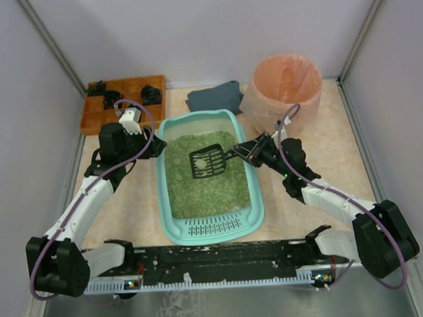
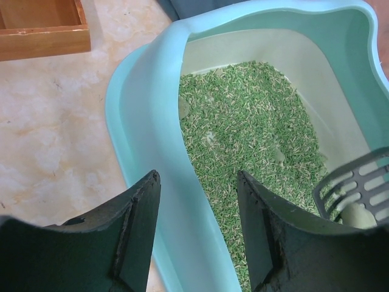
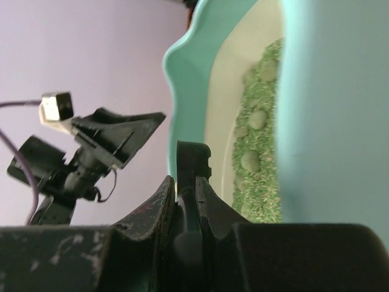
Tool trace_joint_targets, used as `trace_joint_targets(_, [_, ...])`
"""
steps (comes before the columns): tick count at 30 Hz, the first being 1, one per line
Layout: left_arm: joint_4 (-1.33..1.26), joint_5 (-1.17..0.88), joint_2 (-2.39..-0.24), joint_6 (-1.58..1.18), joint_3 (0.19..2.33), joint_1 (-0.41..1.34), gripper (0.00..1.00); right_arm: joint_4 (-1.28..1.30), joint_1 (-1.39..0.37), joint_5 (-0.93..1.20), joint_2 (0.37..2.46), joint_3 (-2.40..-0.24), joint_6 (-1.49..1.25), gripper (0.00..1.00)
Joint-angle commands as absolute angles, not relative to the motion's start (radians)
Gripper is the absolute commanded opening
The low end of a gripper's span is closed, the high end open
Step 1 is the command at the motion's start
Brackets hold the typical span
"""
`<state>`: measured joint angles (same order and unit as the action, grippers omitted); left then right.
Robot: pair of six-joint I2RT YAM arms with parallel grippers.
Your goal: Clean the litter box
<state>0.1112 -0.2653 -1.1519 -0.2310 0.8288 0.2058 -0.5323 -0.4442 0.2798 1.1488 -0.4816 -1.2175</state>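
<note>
Position: the litter box [image 1: 162,204] sits mid-surface between the two arms, grille end nearest me, green litter [image 1: 206,191] spread across its floor.

Right hand [image 1: 241,151]: clamped tight on the handle of the black scoop [image 1: 207,161]. The scoop's head is over the litter in the far half of the box. The left wrist view shows a pale lump [image 2: 355,216] at the head.

Left hand [image 1: 154,144]: jaws half-apart, astride the far end of the box's left wall. I cannot tell whether they bear on it.

Hazards, in my judgement:
- If the left hand is not truly gripping, a dragging scoop could push the box sideways.
- The bin [image 1: 284,91] lies far right, past the rim, so a tilted scoop would shed litter onto the surface on the way.
- Lumps [image 3: 250,160] lie close to the left wall. Digging there risks jamming the scoop against plastic.
</note>
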Motion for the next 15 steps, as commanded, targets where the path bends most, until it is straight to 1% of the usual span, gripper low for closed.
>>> trace_joint_targets(1, [0.103,-0.276,-1.162,-0.225,0.847,0.206,0.59,-0.630,-0.446,0.318,1.147,-0.555,-1.195,0.00])
trace_joint_targets(4, [0.113,-0.273,-1.148,-0.225,0.838,0.207,0.59,-0.562,-0.410,0.235,1.078,-0.505,-1.247,0.00])
trace_joint_targets(9, [0.084,-0.268,-1.137,-0.231,0.823,0.206,0.60,-0.525,-0.423,0.300,1.069,-0.560,-1.192,0.00])
trace_joint_targets(15, [0.108,-0.276,-1.149,-0.229,0.834,0.206,0.59,-0.446,-0.422,0.239,1.018,-0.557,-1.178,0.00])
